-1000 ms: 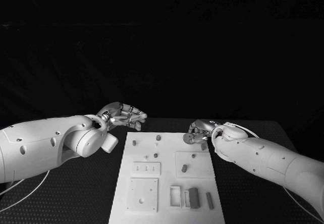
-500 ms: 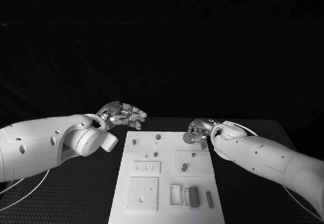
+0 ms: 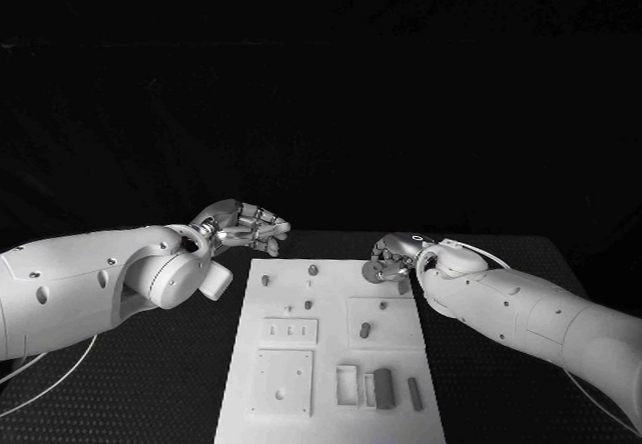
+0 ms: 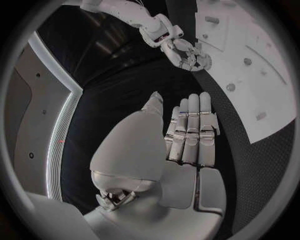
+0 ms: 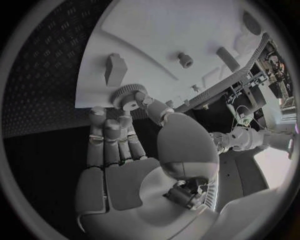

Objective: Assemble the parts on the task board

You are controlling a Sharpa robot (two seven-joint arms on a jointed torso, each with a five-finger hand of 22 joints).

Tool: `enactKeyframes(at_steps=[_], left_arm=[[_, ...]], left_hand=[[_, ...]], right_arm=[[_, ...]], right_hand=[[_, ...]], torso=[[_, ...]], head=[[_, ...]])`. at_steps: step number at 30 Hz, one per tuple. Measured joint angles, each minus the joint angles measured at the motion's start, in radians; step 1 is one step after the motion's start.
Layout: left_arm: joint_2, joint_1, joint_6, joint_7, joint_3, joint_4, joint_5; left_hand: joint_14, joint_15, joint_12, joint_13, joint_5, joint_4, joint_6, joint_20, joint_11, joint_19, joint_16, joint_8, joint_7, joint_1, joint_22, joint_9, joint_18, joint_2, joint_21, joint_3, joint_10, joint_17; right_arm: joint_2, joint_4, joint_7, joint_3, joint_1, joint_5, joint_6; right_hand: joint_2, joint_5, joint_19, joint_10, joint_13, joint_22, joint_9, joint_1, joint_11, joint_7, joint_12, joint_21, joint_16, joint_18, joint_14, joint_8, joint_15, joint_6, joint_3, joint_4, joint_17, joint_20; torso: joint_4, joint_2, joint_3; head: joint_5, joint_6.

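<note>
Holding a gear (image 5: 127,95) w/ right robot hand (image 5: 125,150); no legible markings.

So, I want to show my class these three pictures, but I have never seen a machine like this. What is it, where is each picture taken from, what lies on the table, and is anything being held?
It is a robot with two white arms, each ending in a silver hand. The head view looks down from the robot's head at a black table. The two round pictures come from cameras at the wrists, behind each hand.

On the table lies a white plate, the task board, with small grey parts on it, such as pegs and a dark block.

The right hand holds a small toothed gear between thumb and fingers, at the board's far edge. The left hand holds nothing; in its wrist view the fingers lie straight, side by side.
</note>
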Motion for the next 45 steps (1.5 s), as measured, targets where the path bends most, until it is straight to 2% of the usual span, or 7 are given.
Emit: enactKeyframes(at_steps=[6, 17, 26, 34, 37, 41, 45], left_arm=[[-0.003, 0.0, 0.0, 0.0, 0.0, 0.0, 0.0], [-0.009, 0.001, -0.001, 0.0, -0.001, 0.002, 0.0], [-0.013, 0.002, -0.002, 0.0, 0.0, 0.001, 0.0], [-0.012, 0.002, -0.002, 0.0, 0.0, 0.003, 0.0], [-0.012, 0.003, -0.002, 0.0, 0.0, 0.004, 0.0], [-0.008, 0.004, -0.002, 0.0, 0.0, 0.003, 0.0], [0.002, 0.004, -0.002, 0.0, 0.0, 0.002, 0.0]], left_hand=[[0.0, 0.0, 0.0, 0.001, 0.0, 0.0, 0.0, 0.0, 0.0, 0.0, 0.0, 0.0, 0.0, 0.0, 0.0, 0.0, 0.0, 0.0, 0.0, 0.0, 0.0, 0.0], [0.0, 0.0, -0.004, 0.001, 0.0, 0.0, 0.0, 0.0, 0.0, 0.0, 0.0, 0.0, 0.0, 0.0, 0.001, 0.001, -0.005, 0.0, -0.004, 0.0, 0.0, 0.001], [0.0, 0.0, -0.004, 0.002, 0.0, 0.0, 0.0, 0.0, 0.0, 0.0, 0.0, 0.0, 0.0, 0.0, 0.002, 0.001, -0.005, 0.0, -0.004, 0.0, 0.0, 0.002], [0.0, 0.0, -0.004, 0.002, 0.0, 0.0, 0.0, 0.0, 0.0, 0.0, 0.0, 0.0, 0.0, 0.0, 0.002, 0.001, -0.006, 0.0, -0.004, 0.0, 0.0, 0.002], [0.0, 0.0, -0.004, 0.003, 0.0, 0.0, 0.0, 0.0, 0.0, 0.0, 0.0, 0.0, 0.0, 0.0, 0.002, 0.001, -0.006, 0.0, -0.004, 0.0, 0.0, 0.003], [0.0, 0.0, -0.004, 0.003, 0.0, 0.0, 0.0, 0.0, 0.0, 0.0, 0.0, 0.0, 0.0, 0.0, 0.001, 0.001, -0.006, 0.0, -0.004, 0.0, 0.0, 0.003], [0.0, 0.0, -0.004, 0.002, 0.0, 0.0, 0.0, 0.0, 0.0, 0.0, 0.0, 0.0, 0.0, 0.0, 0.002, 0.001, -0.006, 0.0, -0.004, 0.0, 0.0, 0.003]], right_arm=[[-0.006, 0.026, -0.01, -0.002, 0.001, -0.015, -0.034], [-0.017, 0.105, -0.031, -0.002, 0.021, -0.061, -0.112], [-0.027, 0.205, -0.044, -0.002, 0.027, -0.092, -0.158], [0.002, 0.24, -0.05, -0.021, 0.027, -0.128, -0.175], [0.018, 0.243, -0.053, -0.026, 0.027, -0.138, -0.178], [0.049, 0.235, -0.057, -0.04, 0.027, -0.148, -0.179], [0.066, 0.229, -0.062, -0.042, 0.024, -0.154, -0.178]], right_hand=[[-0.001, 0.001, 0.011, 0.007, -0.006, 0.0, 0.0, -0.001, -0.007, -0.005, 0.004, 0.0, 0.0, 0.0, 0.009, 0.0, -0.009, 0.005, 0.002, 0.002, 0.0, -0.008], [-0.016, 0.002, 0.025, 0.022, -0.017, 0.0, 0.0, -0.016, -0.014, -0.019, 0.004, 0.004, 0.001, 0.0, 0.025, 0.0, -0.017, 0.019, 0.002, 0.016, -0.003, -0.015], [-0.024, 0.001, 0.032, 0.027, -0.021, 0.0, 0.0, -0.008, -0.012, -0.024, 0.004, 0.004, -0.003, 0.0, 0.032, 0.0, -0.017, 0.024, 0.005, 0.019, -0.003, -0.019], [-0.029, 0.001, 0.032, 0.03, -0.023, 0.0, 0.0, -0.013, -0.016, -0.025, 0.004, 0.004, -0.003, 0.0, 0.032, 0.0, -0.017, 0.026, 0.005, 0.021, -0.004, -0.018], [-0.032, 0.001, 0.032, 0.03, -0.024, 0.0, 0.0, -0.016, -0.016, -0.025, 0.004, 0.004, -0.003, 0.001, 0.032, 0.0, -0.017, 0.026, 0.003, 0.023, -0.004, -0.018], [-0.033, 0.001, 0.032, 0.03, -0.025, 0.0, 0.0, -0.017, -0.016, -0.025, 0.004, 0.004, -0.003, 0.001, 0.036, 0.0, -0.014, 0.026, 0.003, 0.023, -0.004, -0.018], [-0.036, 0.001, 0.037, 0.031, -0.026, 0.0, 0.0, -0.019, -0.016, -0.027, 0.004, 0.004, -0.007, 0.0, 0.036, 0.0, -0.014, 0.032, 0.006, 0.025, -0.004, -0.02]], torso=[[0.0004, 0.0, -0.0006], [-0.0003, 0.0, -0.0006], [-0.0003, 0.0, -0.0006], [0.0005, 0.0, -0.0007], [0.0011, 0.0, -0.0009], [0.0016, 0.001, -0.0012], [0.0037, 0.002, -0.0017]], head=[[0.001, 0.0], [0.004, 0.002], [0.008, 0.006], [0.009, 0.008], [0.009, 0.01], [0.009, 0.01], [0.009, 0.008]])
